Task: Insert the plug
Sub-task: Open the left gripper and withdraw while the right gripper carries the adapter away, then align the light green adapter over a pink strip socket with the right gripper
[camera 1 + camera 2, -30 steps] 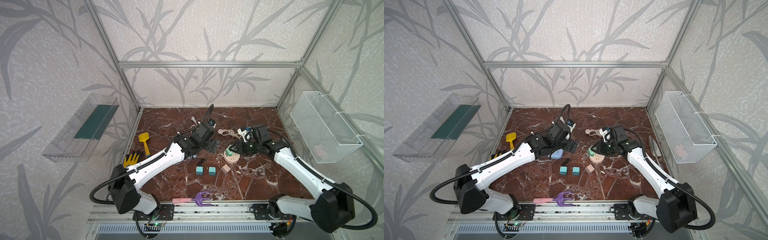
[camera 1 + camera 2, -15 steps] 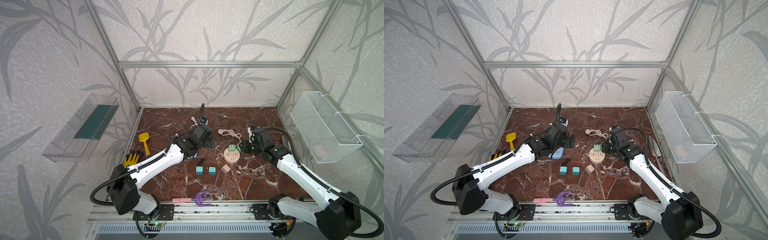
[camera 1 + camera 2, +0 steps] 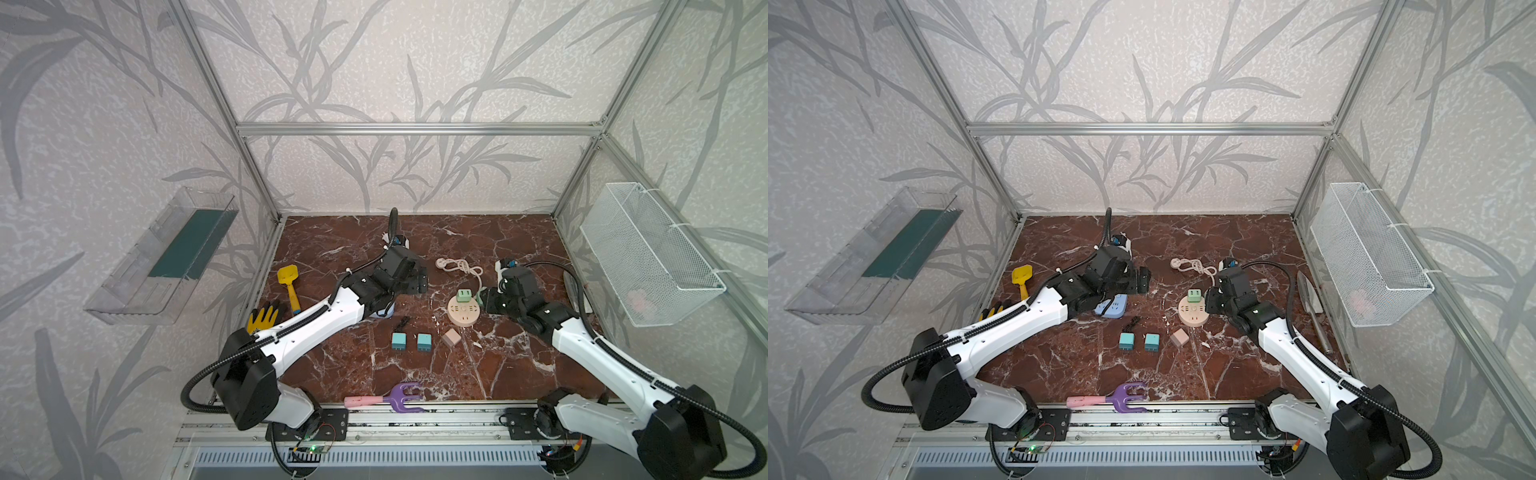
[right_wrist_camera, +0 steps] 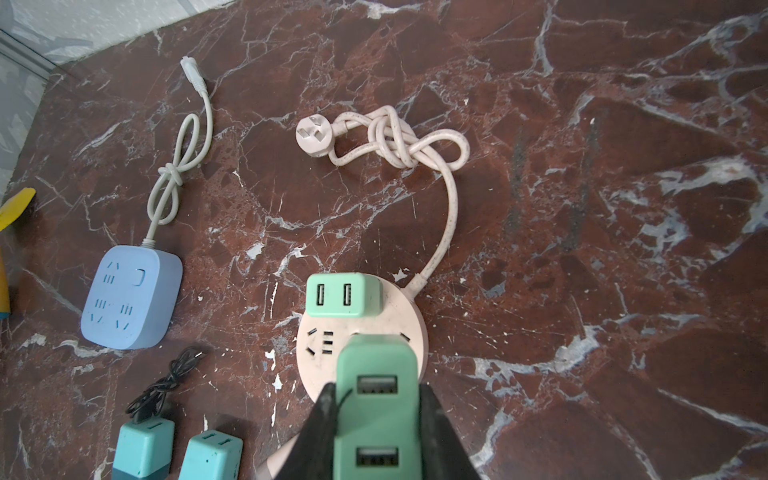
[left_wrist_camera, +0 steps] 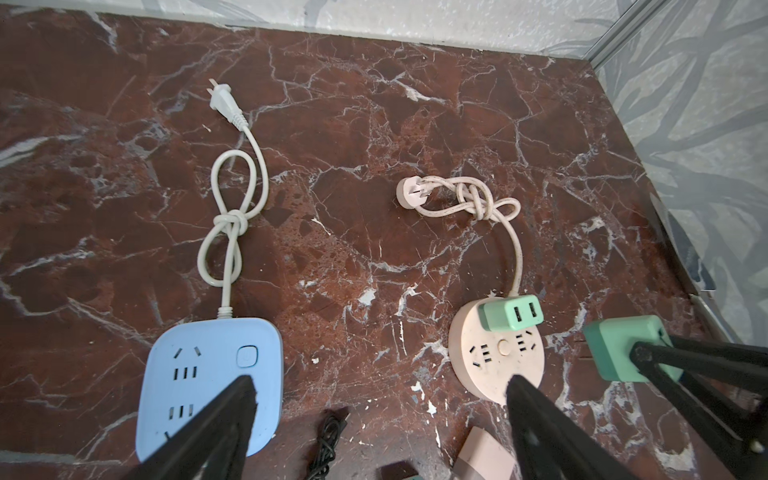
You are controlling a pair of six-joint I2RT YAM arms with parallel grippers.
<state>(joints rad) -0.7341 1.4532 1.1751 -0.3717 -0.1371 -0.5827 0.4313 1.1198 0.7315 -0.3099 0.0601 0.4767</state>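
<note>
A round pink power strip (image 3: pixel 464 314) (image 4: pixel 320 374) lies on the marble floor right of centre, with one green plug (image 3: pixel 464 295) (image 4: pixel 343 295) standing in it. My right gripper (image 3: pixel 482 298) (image 4: pixel 376 415) is shut on a second green plug (image 4: pixel 376 399) (image 5: pixel 619 349), held just off the strip's right edge. My left gripper (image 3: pixel 417 280) (image 5: pixel 380 399) hangs open and empty between the pink strip and a blue power strip (image 5: pixel 208 374) (image 3: pixel 1113 305).
Two teal plugs (image 3: pixel 399 341) (image 3: pixel 424 341), a pink cube (image 3: pixel 451 337) and a black cable (image 3: pixel 402 322) lie in front of the strips. A yellow shovel (image 3: pixel 289 282), a glove (image 3: pixel 264 318), a purple rake (image 3: pixel 399 397), a knife (image 3: pixel 1310 299) and a wire basket (image 3: pixel 648 253) are around.
Both arms drew away from the pink strip, the right gripper to the right and the left gripper back and to the left. A green plug now shows standing in the strip.
</note>
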